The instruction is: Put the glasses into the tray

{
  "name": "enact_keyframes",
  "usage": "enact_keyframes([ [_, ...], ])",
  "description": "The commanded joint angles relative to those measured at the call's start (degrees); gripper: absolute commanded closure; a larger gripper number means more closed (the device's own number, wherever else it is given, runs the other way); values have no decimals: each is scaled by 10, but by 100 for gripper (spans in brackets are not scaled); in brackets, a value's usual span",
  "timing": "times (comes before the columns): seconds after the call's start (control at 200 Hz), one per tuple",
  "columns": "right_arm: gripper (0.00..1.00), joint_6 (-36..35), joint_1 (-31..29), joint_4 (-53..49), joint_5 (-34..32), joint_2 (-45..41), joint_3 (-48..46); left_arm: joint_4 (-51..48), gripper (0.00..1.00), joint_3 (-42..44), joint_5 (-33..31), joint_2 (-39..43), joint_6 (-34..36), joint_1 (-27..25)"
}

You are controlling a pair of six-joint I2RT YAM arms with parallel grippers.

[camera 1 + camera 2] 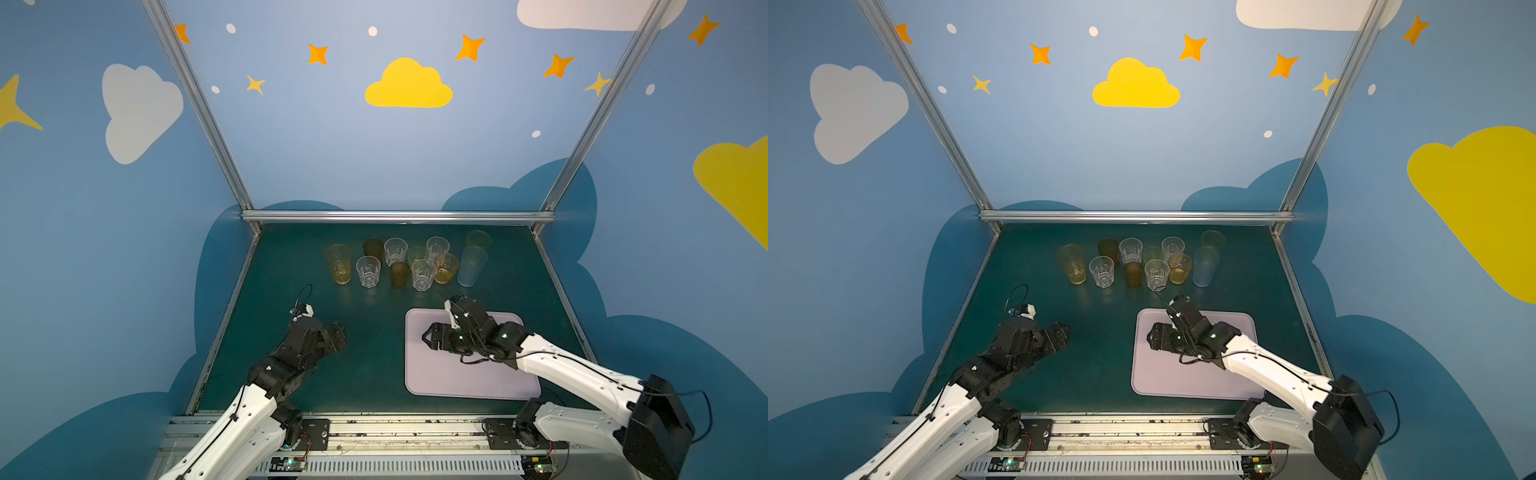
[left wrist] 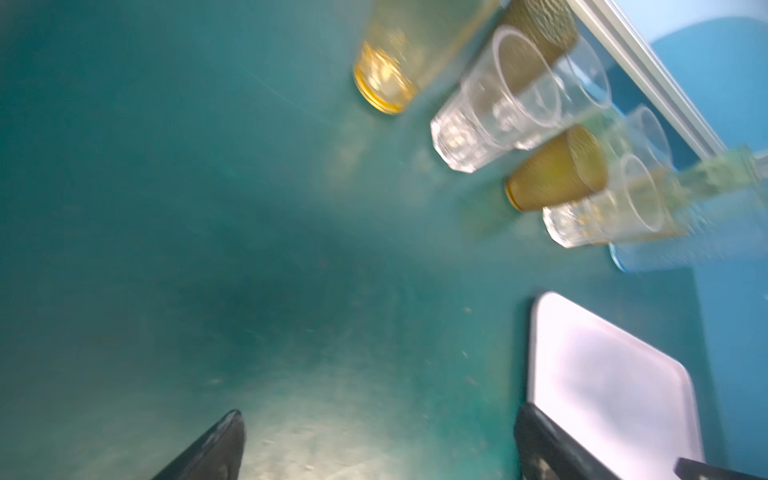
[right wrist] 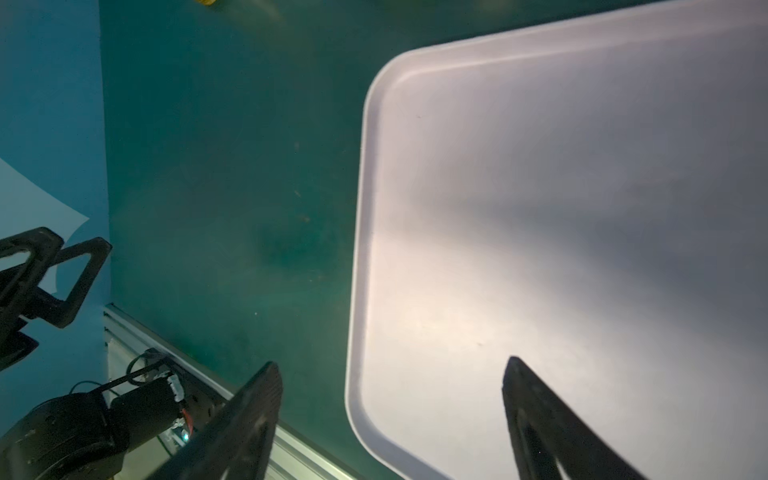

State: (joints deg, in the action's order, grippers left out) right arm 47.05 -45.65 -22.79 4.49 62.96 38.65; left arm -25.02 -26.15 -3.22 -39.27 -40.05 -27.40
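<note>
1. Showing the workspace in a top view: the glasses (image 1: 423, 274) stand as a cluster of eleven at the far side of the green table (image 1: 365, 374), all upright. None is in the tray (image 1: 457, 382).
2. The tray lies on the near right of the table and is bare. A strip of table separates its far edge from the nearest row of tumblers.
3. The left gripper (image 1: 337, 333) hangs over bare table to the left of the tray, fingers spread wide and holding nothing. Its blurred wrist view shows the cluster ahead of the fingertips.
4. The right gripper (image 1: 430, 336) is above the tray's far left corner. In its wrist view the jaws stand wide apart, with only a strip of table and the tray's rim (image 3: 361, 208) and floor between them.
5. Governing relation: the glasses lie beyond both grippers, toward the back wall, with their long axes vertical, so each probably calls for a sideways grasp around its wall.
6. The yellow tumbler (image 1: 338, 264) at the cluster's left end is nearer the left gripper. The pale blue tumbler (image 1: 471, 266) is nearer the right gripper.
</note>
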Motion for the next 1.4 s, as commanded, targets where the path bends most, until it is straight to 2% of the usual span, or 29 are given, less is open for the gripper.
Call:
enact_keyframes([
  [0.0, 14, -19, 20, -14, -1, -84, -55, 40, 0, -13, 26, -33, -22, -40],
  [0.22, 12, -9, 53, -19, 2, -261, -141, 112, 0, -42, -17, -153, -28, -155],
  [0.345, 12, 3, 67, -20, 9, -334, -169, 135, 0, -82, -15, -240, -19, -202],
  [0.496, 12, 12, 72, -12, 45, -364, -190, 95, 0, -157, -16, -345, -10, -235],
  [0.611, 12, 16, 72, -10, 62, -367, -202, 85, 7, -197, -15, -401, 8, -257],
  [0.681, 12, 20, 72, -9, 64, -368, -207, 92, 14, -207, -10, -424, 8, -261],
  [0.761, 12, 21, 72, -8, 65, -373, -210, 101, 29, -211, -4, -442, 5, -261],
  [0.821, 12, 23, 72, -6, 66, -378, -213, 106, 32, -212, -2, -452, 3, -261],
  [0.886, 12, 25, 72, -3, 67, -382, -218, 111, 40, -212, 1, -462, 1, -262],
  [1.397, 12, 30, 74, -2, 53, -378, -234, 124, 51, -236, 29, -539, -4, -269],
])
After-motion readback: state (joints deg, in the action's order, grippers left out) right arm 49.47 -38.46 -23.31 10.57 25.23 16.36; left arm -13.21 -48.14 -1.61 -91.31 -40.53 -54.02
